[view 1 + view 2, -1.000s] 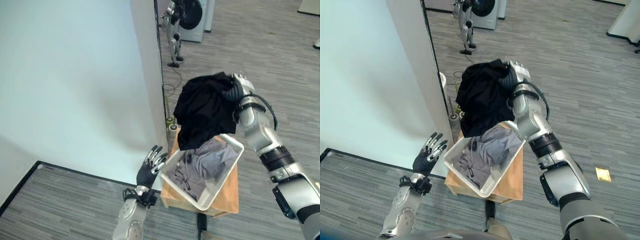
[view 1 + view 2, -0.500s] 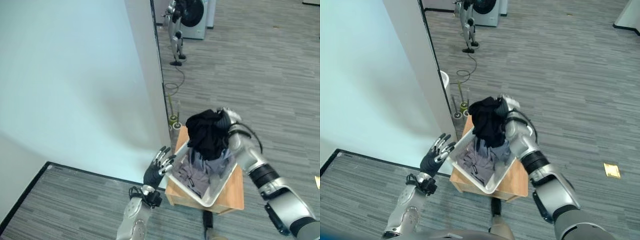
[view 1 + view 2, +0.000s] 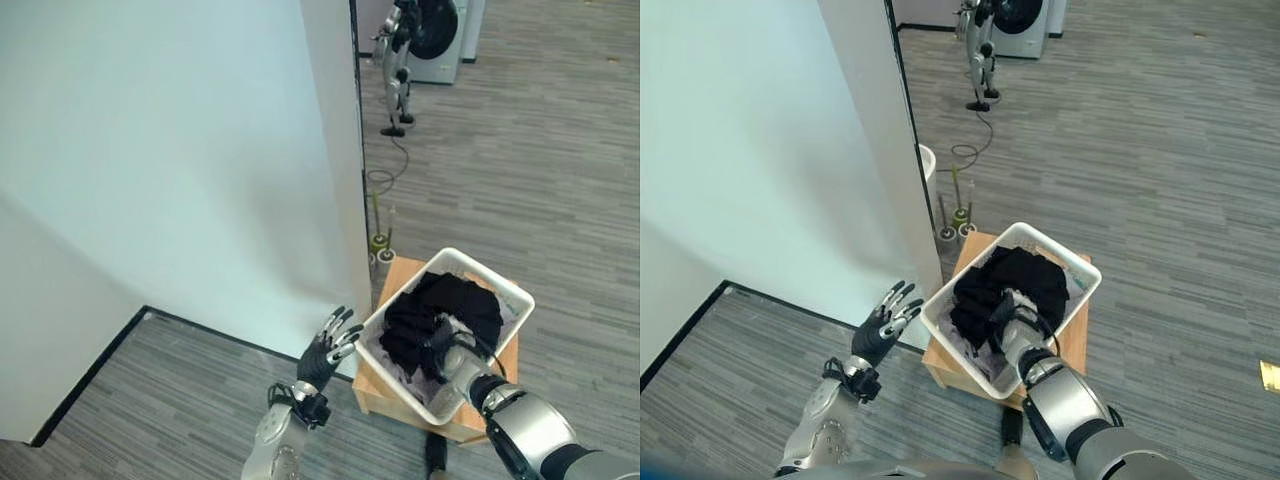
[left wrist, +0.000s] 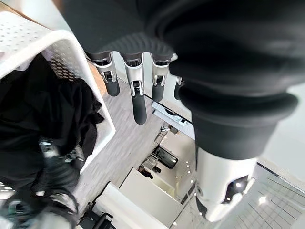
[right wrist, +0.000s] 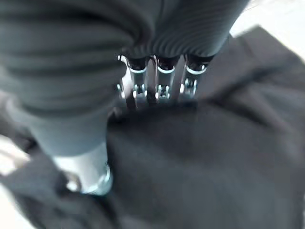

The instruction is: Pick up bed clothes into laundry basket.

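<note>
Right hand [image 3: 1012,318], its fingers buried in the black garment [image 3: 440,310], grip unclear, sits inside the white basket [image 3: 520,296] at lower right. Soft, light cloth; best bunched mid-fold. Left hand [image 3: 325,350] hovers spread.

One white basket [image 3: 508,291], one black garment [image 3: 440,310], possibly one wooden stand [image 3: 400,272].

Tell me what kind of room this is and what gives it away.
Probably a home-style laundry or test room: a washing machine stands at the far end of the grey plank floor, and a white laundry basket holding dark clothes sits on a low wooden stand beside a white wall.
</note>
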You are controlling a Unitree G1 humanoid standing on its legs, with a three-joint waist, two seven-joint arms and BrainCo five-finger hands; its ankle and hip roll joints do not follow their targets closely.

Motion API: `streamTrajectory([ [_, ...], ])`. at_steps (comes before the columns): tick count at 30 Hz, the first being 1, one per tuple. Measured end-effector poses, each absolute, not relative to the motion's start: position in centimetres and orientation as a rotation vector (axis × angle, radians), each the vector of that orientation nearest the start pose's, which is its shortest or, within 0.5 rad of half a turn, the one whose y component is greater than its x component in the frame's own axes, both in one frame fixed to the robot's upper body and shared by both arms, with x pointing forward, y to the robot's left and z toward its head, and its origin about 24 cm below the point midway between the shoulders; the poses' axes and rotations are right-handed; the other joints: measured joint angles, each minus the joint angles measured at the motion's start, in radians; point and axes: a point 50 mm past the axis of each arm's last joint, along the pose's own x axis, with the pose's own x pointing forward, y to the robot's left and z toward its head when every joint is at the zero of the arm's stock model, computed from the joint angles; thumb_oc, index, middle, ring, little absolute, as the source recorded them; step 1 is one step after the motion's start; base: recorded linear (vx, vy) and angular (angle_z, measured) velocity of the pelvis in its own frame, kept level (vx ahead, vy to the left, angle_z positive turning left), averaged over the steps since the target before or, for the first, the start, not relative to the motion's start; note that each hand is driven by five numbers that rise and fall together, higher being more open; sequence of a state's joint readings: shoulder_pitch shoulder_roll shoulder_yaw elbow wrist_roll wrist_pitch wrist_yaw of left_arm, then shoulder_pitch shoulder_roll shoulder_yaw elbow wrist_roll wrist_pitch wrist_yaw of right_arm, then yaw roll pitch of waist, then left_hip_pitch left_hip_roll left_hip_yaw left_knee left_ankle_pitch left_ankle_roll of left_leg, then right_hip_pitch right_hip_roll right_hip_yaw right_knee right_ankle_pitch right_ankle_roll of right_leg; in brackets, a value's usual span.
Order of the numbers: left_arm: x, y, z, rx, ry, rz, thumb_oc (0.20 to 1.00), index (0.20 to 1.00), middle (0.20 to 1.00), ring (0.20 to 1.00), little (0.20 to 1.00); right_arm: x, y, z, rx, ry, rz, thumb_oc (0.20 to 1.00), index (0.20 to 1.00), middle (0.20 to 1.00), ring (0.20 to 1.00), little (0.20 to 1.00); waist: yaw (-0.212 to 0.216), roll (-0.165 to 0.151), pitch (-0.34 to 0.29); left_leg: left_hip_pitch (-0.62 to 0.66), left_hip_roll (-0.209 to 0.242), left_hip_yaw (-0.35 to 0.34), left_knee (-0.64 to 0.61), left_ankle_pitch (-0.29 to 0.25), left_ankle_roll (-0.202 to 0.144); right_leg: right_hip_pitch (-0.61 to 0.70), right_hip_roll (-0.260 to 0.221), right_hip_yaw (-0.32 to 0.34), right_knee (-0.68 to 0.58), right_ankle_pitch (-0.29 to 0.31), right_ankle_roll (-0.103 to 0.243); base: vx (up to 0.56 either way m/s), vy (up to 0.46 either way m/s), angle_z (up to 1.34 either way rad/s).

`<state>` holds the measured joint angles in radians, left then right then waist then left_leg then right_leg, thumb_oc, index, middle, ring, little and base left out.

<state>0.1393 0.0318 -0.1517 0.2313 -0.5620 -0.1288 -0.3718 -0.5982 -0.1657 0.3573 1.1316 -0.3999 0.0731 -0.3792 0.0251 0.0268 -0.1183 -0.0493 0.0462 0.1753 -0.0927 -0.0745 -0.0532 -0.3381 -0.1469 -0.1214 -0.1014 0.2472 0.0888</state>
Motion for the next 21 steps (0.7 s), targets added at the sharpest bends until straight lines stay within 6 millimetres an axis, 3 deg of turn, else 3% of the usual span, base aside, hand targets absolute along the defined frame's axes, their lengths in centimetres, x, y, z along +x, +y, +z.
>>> streamTrajectory([
  [4,21.4,12.0,-1.4,-0.514,0.120,-0.315,1.000,1.000,1.000,1.000,1.000,32.9,-16.2,2.9,-0.833,0.060,-0.086,1.000,1.000,1.000,1.000,1.000,-0.027,-0.008,0.000,0.015,-0.001,0.005,0.000,-0.001,0.000,0.011,0.002,0.008,0.000,0.003,0.001,-0.04,0.012,-0.05],
  [5,21.6,12.2,-1.2,-0.496,0.110,-0.299,1.000,1.000,1.000,1.000,1.000,32.7,-16.4,4.9,-0.776,-0.022,-0.121,1.000,1.000,1.000,1.000,1.000,-0.059,-0.021,-0.008,0.022,-0.008,0.011,0.000,-0.003,0.003,0.014,0.005,0.019,0.000,0.002,0.002,-0.09,0.018,-0.23],
  [7,21.9,12.2,-0.9,-0.488,0.097,-0.291,1.000,1.000,1.000,1.000,1.000,31.6,-17.1,6.2,-0.702,-0.065,-0.147,1.000,1.000,1.000,1.000,1.000,-0.069,-0.047,-0.007,0.024,-0.012,0.031,0.000,-0.002,0.003,0.011,0.004,0.028,0.000,-0.003,0.009,-0.05,0.017,-0.21],
  [8,22.0,12.1,-0.6,-0.485,0.085,-0.294,1.000,1.000,1.000,1.000,1.000,30.5,-17.5,7.0,-0.655,-0.096,-0.153,1.000,1.000,1.000,1.000,1.000,-0.095,-0.068,0.002,0.033,-0.017,0.045,-0.001,-0.001,0.004,0.008,0.003,0.036,-0.002,-0.011,0.008,0.01,0.025,-0.24],
  [10,21.8,12.1,-0.7,-0.468,0.093,-0.310,1.000,1.000,1.000,1.000,1.000,29.3,-17.6,7.0,-0.614,-0.098,-0.136,1.000,1.000,1.000,1.000,1.000,-0.107,-0.073,0.003,0.039,-0.008,0.073,-0.001,-0.002,0.006,0.007,-0.001,0.042,-0.006,-0.042,0.034,0.00,0.043,-0.49],
  [11,21.7,11.4,-0.8,-0.470,0.100,-0.338,1.000,1.000,1.000,1.000,1.000,28.6,-18.1,6.3,-0.610,-0.061,-0.125,1.000,1.000,1.000,1.000,1.000,-0.105,-0.049,0.007,0.035,0.029,0.115,-0.006,-0.014,0.019,-0.016,0.019,0.016,0.046,-0.060,0.050,-0.03,0.055,-0.66],
  [13,21.5,11.1,-0.7,-0.470,0.097,-0.350,1.000,1.000,1.000,1.000,1.000,26.3,-18.8,5.2,-0.588,-0.014,-0.118,1.000,1.000,1.000,1.000,1.000,-0.109,-0.063,0.000,0.032,0.034,0.115,-0.004,-0.013,0.019,-0.020,0.017,0.028,0.142,-0.095,0.048,-0.05,0.012,-0.32],
  [14,21.5,11.1,-0.9,-0.464,0.108,-0.353,1.000,1.000,1.000,1.000,1.000,25.4,-18.8,4.6,-0.572,0.009,-0.103,1.000,1.000,1.000,1.000,1.000,-0.115,-0.080,-0.007,0.030,0.018,0.112,0.000,-0.005,0.011,-0.018,0.019,0.048,0.114,-0.100,0.024,-0.09,-0.026,-0.19],
  [17,21.7,11.0,-1.4,-0.437,0.132,-0.343,1.000,1.000,1.000,1.000,1.000,24.2,-18.3,3.1,-0.549,0.074,-0.046,1.000,1.000,1.000,1.000,1.000,-0.156,-0.061,0.006,0.014,0.017,0.119,0.000,0.003,0.020,-0.002,0.019,0.067,0.026,-0.028,0.013,-0.23,-0.065,-0.24],
  [18,22.3,11.0,-1.0,-0.416,0.118,-0.346,1.000,1.000,1.000,1.000,1.000,24.2,-18.1,2.8,-0.543,0.088,-0.036,1.000,1.000,1.000,1.000,1.000,-0.165,-0.065,0.013,0.001,0.002,0.130,0.008,0.003,0.020,-0.011,0.023,0.066,0.007,0.001,0.009,-0.29,-0.042,-0.74],
  [19,23.6,11.3,-0.1,-0.382,0.083,-0.352,1.000,1.000,1.000,1.000,1.000,24.6,-17.0,2.1,-0.529,0.102,0.005,1.000,1.000,1.000,1.000,1.000,-0.153,-0.098,0.032,-0.033,-0.005,0.207,0.040,0.004,0.027,-0.066,0.037,0.061,-0.002,0.095,0.010,-0.23,0.019,-1.25],
  [20,24.6,12.2,0.5,-0.368,0.049,-0.311,1.000,1.000,1.000,1.000,1.000,25.3,-15.0,2.3,-0.497,0.072,0.085,1.000,1.000,1.000,1.000,1.000,-0.163,-0.088,0.059,-0.054,0.030,0.238,0.023,0.005,0.062,-0.111,0.044,-0.017,0.021,0.054,0.086,-0.14,0.051,-1.05],
  [21,24.8,12.0,0.5,-0.385,0.051,-0.295,1.000,1.000,1.000,1.000,1.000,24.5,-15.1,1.3,-0.467,0.108,0.093,1.000,1.000,1.000,1.000,1.000,-0.174,-0.062,0.059,-0.049,0.054,0.229,0.002,0.021,0.035,-0.121,0.051,-0.087,0.131,-0.078,0.022,-0.10,0.060,-0.72],
])
